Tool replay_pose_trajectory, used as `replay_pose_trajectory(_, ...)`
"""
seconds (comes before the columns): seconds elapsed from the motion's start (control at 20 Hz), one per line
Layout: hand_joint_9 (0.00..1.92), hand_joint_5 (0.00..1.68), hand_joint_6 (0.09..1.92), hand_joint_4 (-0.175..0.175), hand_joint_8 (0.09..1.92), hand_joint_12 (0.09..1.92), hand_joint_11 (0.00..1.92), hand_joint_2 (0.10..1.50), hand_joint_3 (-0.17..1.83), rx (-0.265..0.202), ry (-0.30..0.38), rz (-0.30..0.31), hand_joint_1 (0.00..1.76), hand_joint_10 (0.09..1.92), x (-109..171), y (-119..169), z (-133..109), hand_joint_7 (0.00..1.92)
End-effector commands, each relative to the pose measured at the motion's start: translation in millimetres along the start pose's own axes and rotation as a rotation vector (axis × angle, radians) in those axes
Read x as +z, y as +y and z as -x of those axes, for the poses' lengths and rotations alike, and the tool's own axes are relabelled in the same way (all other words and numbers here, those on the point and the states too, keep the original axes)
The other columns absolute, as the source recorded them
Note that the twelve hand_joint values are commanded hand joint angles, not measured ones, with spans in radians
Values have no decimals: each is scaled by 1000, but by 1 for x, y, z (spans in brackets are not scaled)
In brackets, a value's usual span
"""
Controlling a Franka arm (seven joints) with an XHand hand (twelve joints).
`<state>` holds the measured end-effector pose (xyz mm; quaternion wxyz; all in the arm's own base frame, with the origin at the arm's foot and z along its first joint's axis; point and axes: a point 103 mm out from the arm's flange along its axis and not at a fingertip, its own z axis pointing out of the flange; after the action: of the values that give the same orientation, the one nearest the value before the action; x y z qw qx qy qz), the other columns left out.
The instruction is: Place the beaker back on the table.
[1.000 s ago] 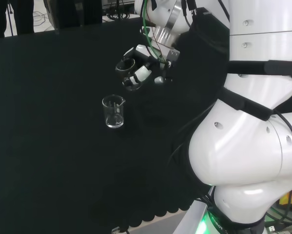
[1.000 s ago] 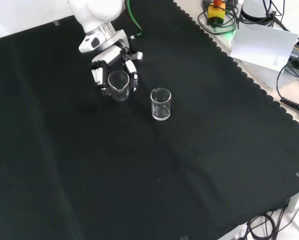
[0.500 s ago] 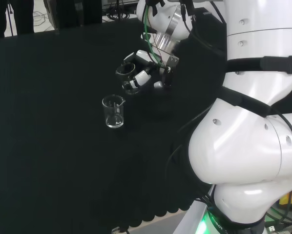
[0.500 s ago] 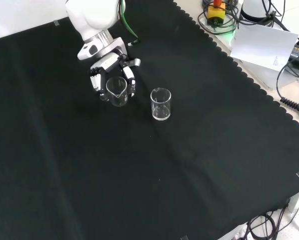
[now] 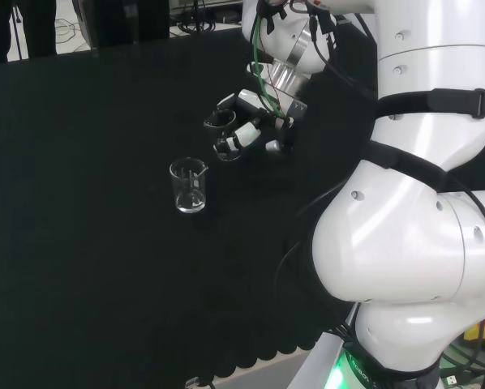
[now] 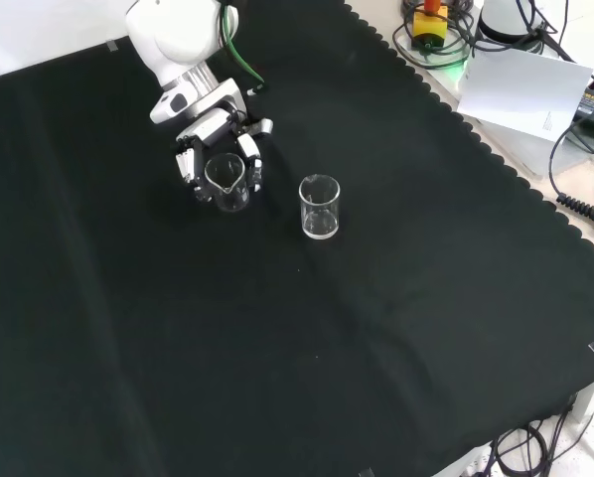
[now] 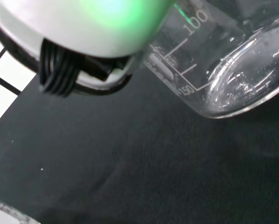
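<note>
Clear glass beaker (image 6: 227,183) is sitting within the curled fingers of the hand (image 6: 215,151) above the black-clothed bench (image 6: 307,348), while a second beaker (image 6: 319,207) is standing nearby.

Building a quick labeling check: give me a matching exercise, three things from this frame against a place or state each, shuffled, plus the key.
Things:
1. held beaker
2. free beaker
3. hand

States:
A. stands alone on the black cloth
B. fingers curled round glass
C. gripped, to the left of the other glass in the front view

Pairs: 1-C, 2-A, 3-B
</note>
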<state>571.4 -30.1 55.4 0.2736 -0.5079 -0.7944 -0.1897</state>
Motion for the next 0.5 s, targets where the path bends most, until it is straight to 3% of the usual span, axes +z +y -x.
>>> replay_pose_trajectory(0.05,1623,1144,962,-175,850,740,1193,536,832,6,15,-3,1436,87,10,0,2,1271)
replay_pose_trajectory(0.25,1623,1143,963,-175,853,743,1191,536,832,14,22,-2,1436,87,17,2,4,1269)
replay_pose_trajectory(0.4,1621,1144,963,-175,854,745,1191,537,831,3,85,34,1436,87,-5,-13,20,1269)
replay_pose_trajectory(0.5,1625,1141,960,-171,868,757,1184,550,812,12,43,24,1434,87,-2,-12,17,1246)
